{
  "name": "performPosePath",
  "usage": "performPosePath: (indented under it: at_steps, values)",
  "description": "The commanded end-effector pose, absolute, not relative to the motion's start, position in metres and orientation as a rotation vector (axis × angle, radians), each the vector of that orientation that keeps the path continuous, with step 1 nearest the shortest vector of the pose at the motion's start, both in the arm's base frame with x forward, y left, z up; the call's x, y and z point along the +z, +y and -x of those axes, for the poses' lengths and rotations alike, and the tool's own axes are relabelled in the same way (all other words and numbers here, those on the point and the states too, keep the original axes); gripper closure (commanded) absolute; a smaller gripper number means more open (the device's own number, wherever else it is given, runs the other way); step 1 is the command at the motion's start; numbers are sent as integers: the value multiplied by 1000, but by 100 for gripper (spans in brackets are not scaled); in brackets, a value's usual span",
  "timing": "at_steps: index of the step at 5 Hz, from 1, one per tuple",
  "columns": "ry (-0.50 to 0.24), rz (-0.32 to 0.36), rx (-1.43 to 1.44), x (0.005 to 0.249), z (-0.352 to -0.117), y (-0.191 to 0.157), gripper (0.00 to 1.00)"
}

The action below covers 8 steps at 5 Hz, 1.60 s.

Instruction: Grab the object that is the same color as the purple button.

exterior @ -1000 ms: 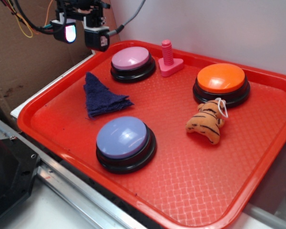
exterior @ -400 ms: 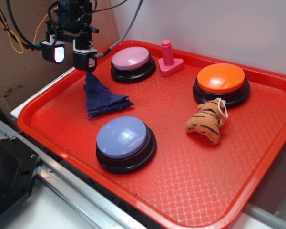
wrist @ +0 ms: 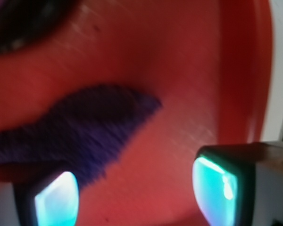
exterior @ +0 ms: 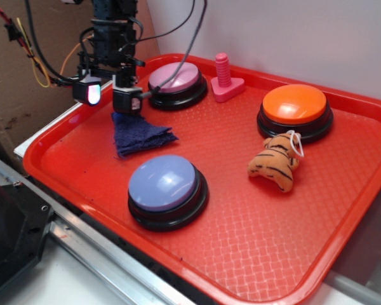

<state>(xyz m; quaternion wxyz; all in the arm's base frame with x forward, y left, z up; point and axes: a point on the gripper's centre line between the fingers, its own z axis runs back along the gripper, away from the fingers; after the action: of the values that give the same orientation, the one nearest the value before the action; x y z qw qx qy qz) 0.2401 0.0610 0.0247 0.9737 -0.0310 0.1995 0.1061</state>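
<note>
The object, a dark indigo triangular cloth [exterior: 138, 135], lies flat on the red tray [exterior: 254, 216] at its left side. My gripper [exterior: 109, 96] hangs low over the cloth's far tip, open, one finger above the tip and the other nearer the tray's left rim. In the wrist view the cloth [wrist: 80, 129] stretches from the left to just ahead of my gripper [wrist: 134, 197], whose two glowing pads stand wide apart with bare tray between them. The purple button [exterior: 164, 185] sits in front of the cloth.
A pink-lilac button [exterior: 174, 81] stands right behind my gripper, its dark base [wrist: 23, 23] showing in the wrist view. A pink bolt [exterior: 225, 79], an orange button [exterior: 294, 108] and a plush tiger [exterior: 276, 164] lie to the right. A cardboard wall [exterior: 25, 76] rises left.
My gripper has come down and slightly forward-right, from above the tray's back-left corner to just over the cloth's far tip. It stays open. Nothing on the tray has moved.
</note>
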Motion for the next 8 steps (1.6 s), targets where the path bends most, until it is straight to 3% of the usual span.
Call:
performPosePath:
  at_steps: [1, 5, 6, 8]
  values:
    - [371, 74, 220, 25, -244, 53, 100]
    - [370, 48, 275, 29, -239, 49, 100]
    - [340, 55, 282, 51, -234, 46, 100]
    - [218, 60, 306, 136, -213, 28, 100]
